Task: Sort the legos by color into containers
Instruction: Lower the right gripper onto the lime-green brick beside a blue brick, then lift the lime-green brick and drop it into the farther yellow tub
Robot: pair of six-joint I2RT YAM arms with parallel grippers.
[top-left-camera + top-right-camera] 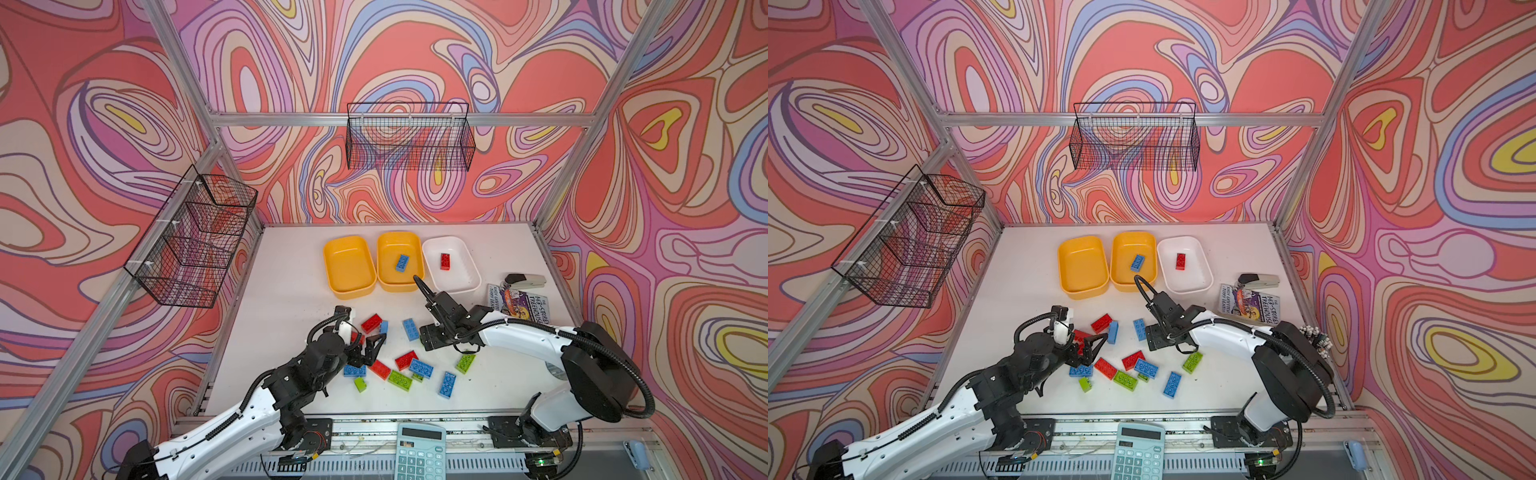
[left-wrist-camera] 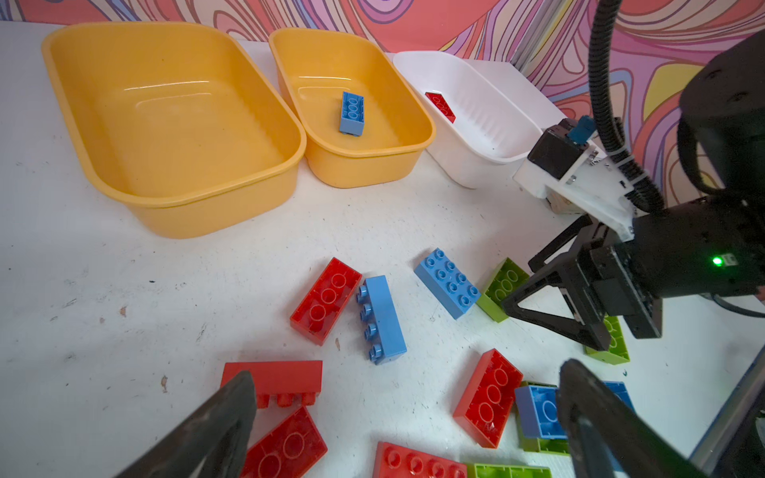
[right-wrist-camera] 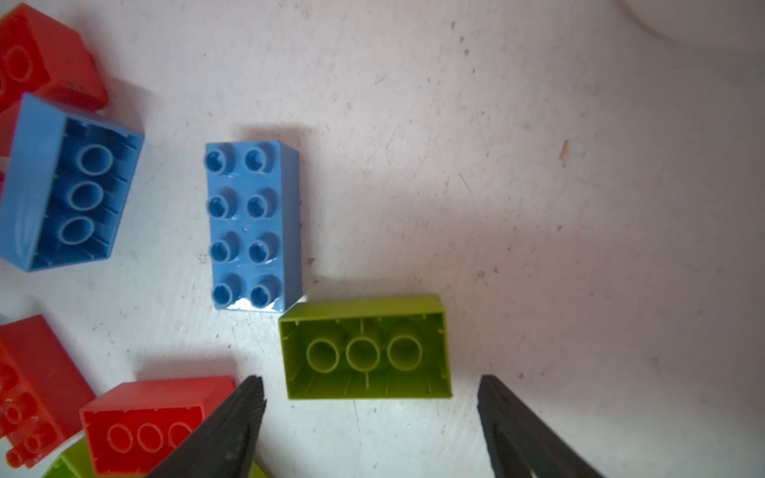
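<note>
Your right hand (image 3: 369, 383) is spread wide and empty, poised over an upturned green lego (image 3: 364, 347) on the bench (image 3: 538, 207), just beside a blue lego (image 3: 252, 225). Your left hand (image 2: 407, 374) is wide open, also empty. Likely light, rigid, slick plastic: pinch across the long flat sides.

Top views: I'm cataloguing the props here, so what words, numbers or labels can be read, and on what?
"143-STOREY TREEHOUSE": on the book cover.
"ANDY GRIFFITHS", "TERRY DENTON": along that cover's edge, small and only just legible.
On the calculator: key markings too small to read.
On the stapler: no legible text.
</note>
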